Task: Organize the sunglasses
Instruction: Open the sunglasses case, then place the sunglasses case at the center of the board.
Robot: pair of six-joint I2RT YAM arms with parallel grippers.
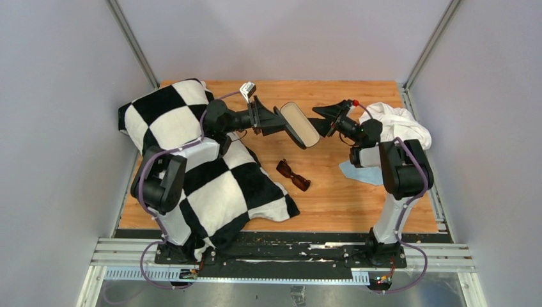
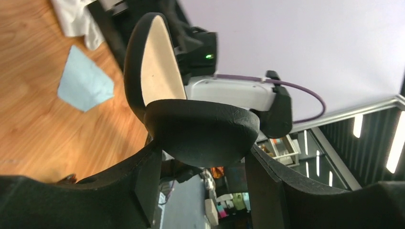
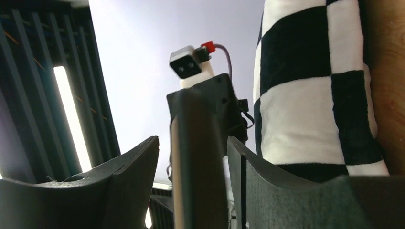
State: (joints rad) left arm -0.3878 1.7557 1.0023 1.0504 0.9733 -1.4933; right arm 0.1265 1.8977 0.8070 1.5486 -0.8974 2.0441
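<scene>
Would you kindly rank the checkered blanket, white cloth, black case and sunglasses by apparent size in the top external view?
1. checkered blanket
2. white cloth
3. black case and sunglasses: similar in length. The open case is lifted nearer the camera, so I leave these two unranked.

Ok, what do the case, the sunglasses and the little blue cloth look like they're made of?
Case: black hard shell that holds its shape, with a matte, slightly grained skin, probably leatherette; pale, soft-looking lining. Sunglasses: dark translucent reddish-brown frame, likely plastic. Blue cloth: thin, soft fabric, lying limp and flat.
</scene>
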